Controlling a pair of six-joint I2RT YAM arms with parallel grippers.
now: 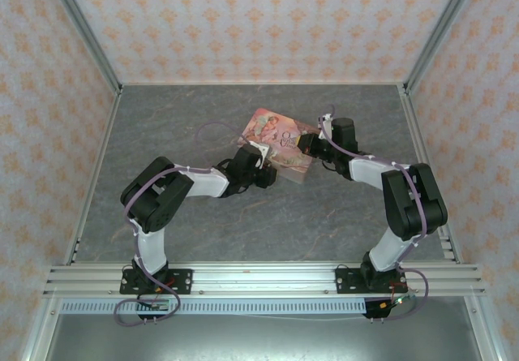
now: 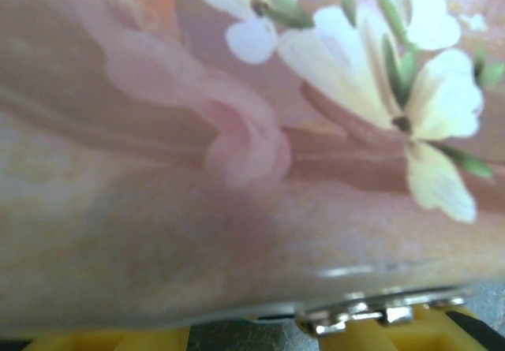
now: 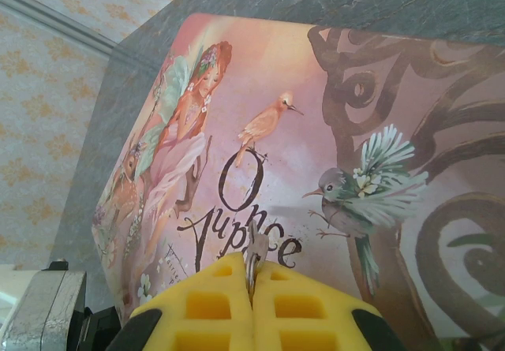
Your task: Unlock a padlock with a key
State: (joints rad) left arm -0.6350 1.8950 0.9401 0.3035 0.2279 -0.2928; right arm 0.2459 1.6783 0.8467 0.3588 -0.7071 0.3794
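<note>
Key [image 3: 256, 247] between closed right jaws — pink box [image 3: 316, 114] just beyond

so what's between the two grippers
The pink illustrated box, flanked by the left gripper and right gripper, in the top external view.

A box [image 1: 280, 134] lies on the surface [image 1: 203, 215] toward the far middle, between the left tool [image 1: 263, 156] at its near-left corner and the right tool [image 1: 306, 144] at its right edge, a key [image 3: 256, 246] in that tool's tips over the lid.
</note>
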